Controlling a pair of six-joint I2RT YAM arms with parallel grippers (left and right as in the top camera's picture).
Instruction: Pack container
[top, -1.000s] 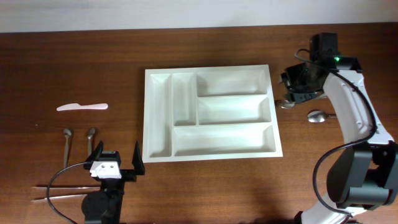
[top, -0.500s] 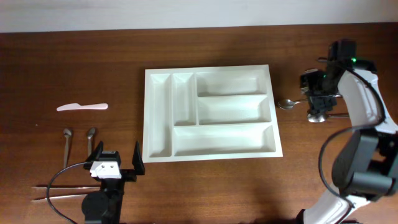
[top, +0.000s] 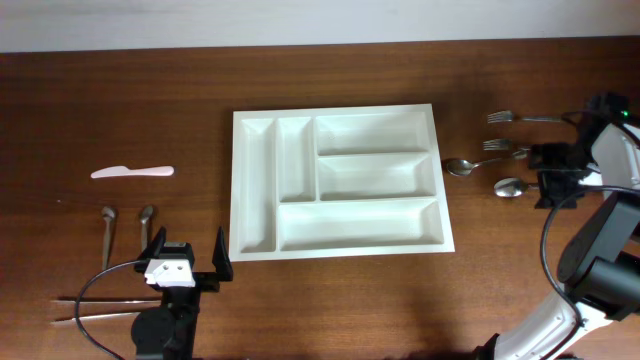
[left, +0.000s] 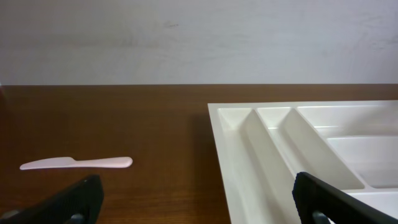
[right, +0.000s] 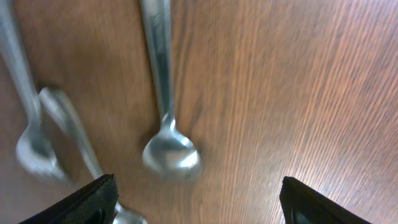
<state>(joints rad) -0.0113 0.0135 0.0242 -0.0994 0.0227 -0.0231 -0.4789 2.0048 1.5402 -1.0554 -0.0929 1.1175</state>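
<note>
The container (top: 370, 175) lay flat in the middle of the dark brown wooden surface (top: 120, 90). Its long axis ran left to right across the overhead view, turned only a touch off square. The two narrow slots sat at the end nearer the left arm and ran crosswise to that axis, while the three wide ones lay along it, stacked one beside another. It was smooth matt white plastic, rectangular, with a raised rim, sloping walls and rounded inner corners (the left wrist view caught just the narrow-slot end).

The left pincer (top: 187, 258) stood spread wide and grasped nothing, well above the surface just beside the container's near left corner. The right pincer (top: 550, 177) was released too, its black fingers wide apart over bare wood well to the right of the container. A shiny steel spoon (right: 169, 158) lay between them, apart from both, with its oval bowl toward the camera.

Two steel forks (top: 520, 118) lay nearby. Far to the left lay a flat, pale pink knife (top: 132, 172), its length parallel to the container's long axis.
</note>
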